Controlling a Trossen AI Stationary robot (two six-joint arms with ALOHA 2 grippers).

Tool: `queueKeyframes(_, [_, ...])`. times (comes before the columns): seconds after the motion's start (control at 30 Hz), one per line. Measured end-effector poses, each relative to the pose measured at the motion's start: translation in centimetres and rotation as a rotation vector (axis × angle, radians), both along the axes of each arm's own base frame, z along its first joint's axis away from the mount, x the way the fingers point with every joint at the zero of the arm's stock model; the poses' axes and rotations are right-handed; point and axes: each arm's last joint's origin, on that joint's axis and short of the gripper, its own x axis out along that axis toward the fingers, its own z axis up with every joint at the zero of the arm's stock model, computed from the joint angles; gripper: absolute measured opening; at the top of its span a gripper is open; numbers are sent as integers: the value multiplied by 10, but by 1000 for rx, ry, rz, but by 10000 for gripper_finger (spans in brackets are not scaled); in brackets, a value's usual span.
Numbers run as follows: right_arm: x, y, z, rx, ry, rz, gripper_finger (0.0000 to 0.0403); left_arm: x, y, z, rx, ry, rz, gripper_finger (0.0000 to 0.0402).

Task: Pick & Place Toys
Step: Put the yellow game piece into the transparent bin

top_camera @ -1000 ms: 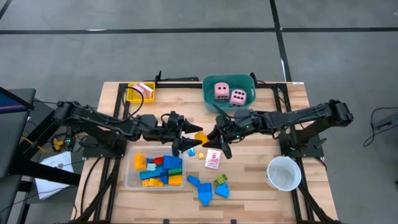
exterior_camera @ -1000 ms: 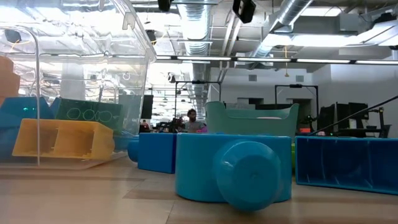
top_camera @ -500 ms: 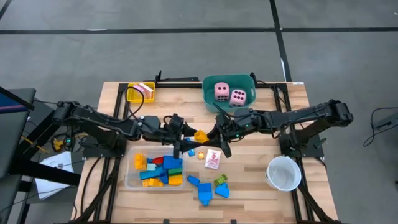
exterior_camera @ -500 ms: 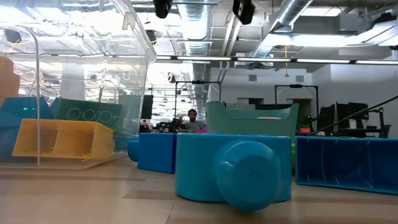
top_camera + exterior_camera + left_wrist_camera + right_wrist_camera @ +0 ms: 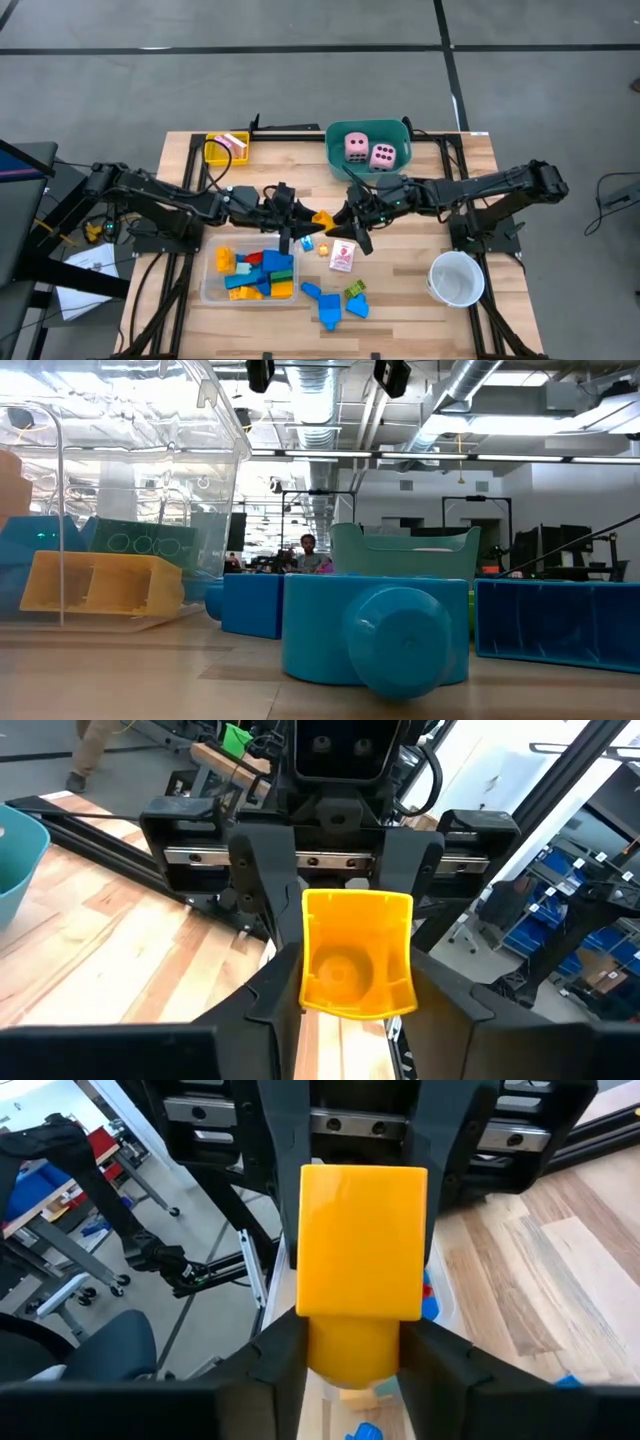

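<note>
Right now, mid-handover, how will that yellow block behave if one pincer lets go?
The yellow block looks like rigid moulded plastic, so it probably won't flex. Its hollow underside suggests it is light. Its smooth faces may slip or pivot between the left pincer and right pincer, which both seem to grip it.

Overhead camera looks straight down; low one sits among blocks; facing wrist cameras share the yellow block [image 5: 356, 965].

A lab: exposed ceiling ducts [image 5: 320, 405], metal racks, blue bins.
</note>
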Motion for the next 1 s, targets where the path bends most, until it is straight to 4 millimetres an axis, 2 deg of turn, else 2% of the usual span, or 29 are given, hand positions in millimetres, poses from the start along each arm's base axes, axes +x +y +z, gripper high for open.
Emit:
queueKeyframes(0.33, [0,-5,-1,38,20,-17,225,-1,-1,-3,-2,30,-16,124])
queueKeyframes(0.5, [-3,-11,-2,39,52,-33,260,-7,-6,-14,-22,180,-53,124])
queueKeyframes(0.7, [-12,-17,-1,35,115,-53,267,-25,-17,-25,-39,381,-104,124])
queueKeyframes(0.83, [-19,-21,-9,25,218,-71,268,-39,-12,-13,-38,360,-10,124])
queueKeyframes(1.0, [-24,-23,-16,-5,310,-108,268,-65,5,14,37,233,311,124])
